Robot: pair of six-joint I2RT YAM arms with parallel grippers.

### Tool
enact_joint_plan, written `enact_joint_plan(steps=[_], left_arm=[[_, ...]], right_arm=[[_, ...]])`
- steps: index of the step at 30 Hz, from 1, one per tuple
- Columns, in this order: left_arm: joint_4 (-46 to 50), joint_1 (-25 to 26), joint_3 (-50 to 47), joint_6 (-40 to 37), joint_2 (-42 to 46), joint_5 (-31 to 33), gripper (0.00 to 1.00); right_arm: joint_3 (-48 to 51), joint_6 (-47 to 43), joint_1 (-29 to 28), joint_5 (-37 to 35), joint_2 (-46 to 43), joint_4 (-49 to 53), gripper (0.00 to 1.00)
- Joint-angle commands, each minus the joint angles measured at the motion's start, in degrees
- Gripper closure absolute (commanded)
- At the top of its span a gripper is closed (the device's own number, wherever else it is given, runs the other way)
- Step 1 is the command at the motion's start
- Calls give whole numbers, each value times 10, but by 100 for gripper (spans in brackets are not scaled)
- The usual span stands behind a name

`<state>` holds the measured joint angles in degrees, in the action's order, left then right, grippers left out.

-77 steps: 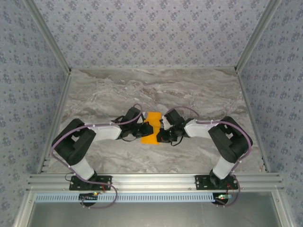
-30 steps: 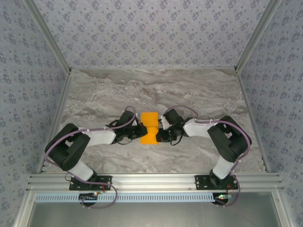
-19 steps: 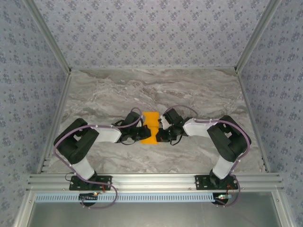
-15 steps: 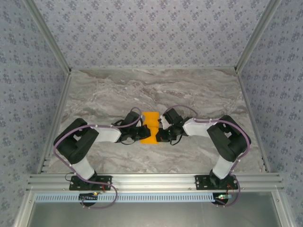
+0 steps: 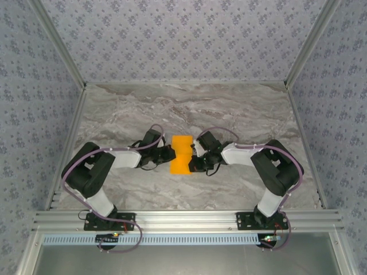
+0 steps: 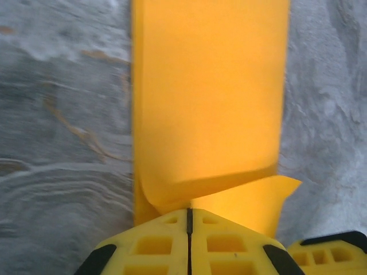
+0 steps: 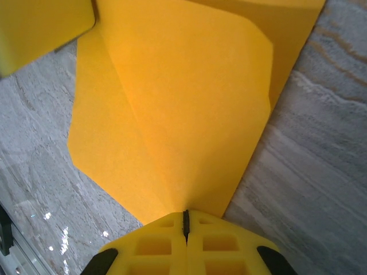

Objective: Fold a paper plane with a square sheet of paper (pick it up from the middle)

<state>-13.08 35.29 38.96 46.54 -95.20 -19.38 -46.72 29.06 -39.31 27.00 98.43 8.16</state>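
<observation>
Marble-veined tabletop [image 5: 241, 109], boxed in by papered walls [image 5: 183, 40], carries the one thing that matters: the paper [image 5: 181, 153]. It lies near the middle between my two arms, already doubled into a narrow strip rather than a full square. My left jaws are together, the two yellow fingers [image 6: 160, 226] meeting along a hairline seam right at the strip's near edge, where a loose flap curls up from the layer below. I cannot tell whether any paper is nipped in that seam or whether the tips merely bear on it. I judge they are moving off to the left, away from the strip. My right jaws are clamped on the paper at the opposite edge. In the right wrist view two creases run down the sheet and meet exactly at the seam between those jaws, and the sheet seems to rise off the tabletop toward them, as a pinched edge would. My right jaws keep the thin sheet flat and square to its centre line, which a dart needs. By my reckoning the work is somewhere in the early-to-middle folds, as no pointed nose is to be seen yet. The next move calls for one side to anchor while the other carries its edge over. Thin paper buckles or slips if both pull at once, and a skewed crease would be hard to undo.
</observation>
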Motion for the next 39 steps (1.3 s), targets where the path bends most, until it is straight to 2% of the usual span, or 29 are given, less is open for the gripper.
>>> enact_joint_plan(steps=[1, 11, 14, 17, 22, 29, 34, 39], left_arm=[[-21, 26, 4, 1, 27, 3, 92], [-66, 61, 22, 24, -39, -13, 92], [-38, 60, 31, 5, -48, 11, 92], [-13, 43, 35, -21, -52, 29, 93], [-12, -20, 10, -50, -45, 28, 93], [-9, -107, 6, -97, -52, -35, 93], [13, -107, 18, -101, 4, -56, 93], [6, -67, 7, -79, 48, -57, 93]], right_arm=[[30, -10, -6, -100, 50, 83, 100], [22, -8, -13, -101, 62, 84, 100], [22, -9, -14, -103, 66, 84, 100], [22, -10, -14, -104, 71, 86, 100], [24, -15, -13, -109, 72, 90, 100], [26, -10, -14, -104, 74, 80, 100], [25, -6, -14, -98, 61, 75, 100], [18, -1, -16, -89, 55, 70, 100]])
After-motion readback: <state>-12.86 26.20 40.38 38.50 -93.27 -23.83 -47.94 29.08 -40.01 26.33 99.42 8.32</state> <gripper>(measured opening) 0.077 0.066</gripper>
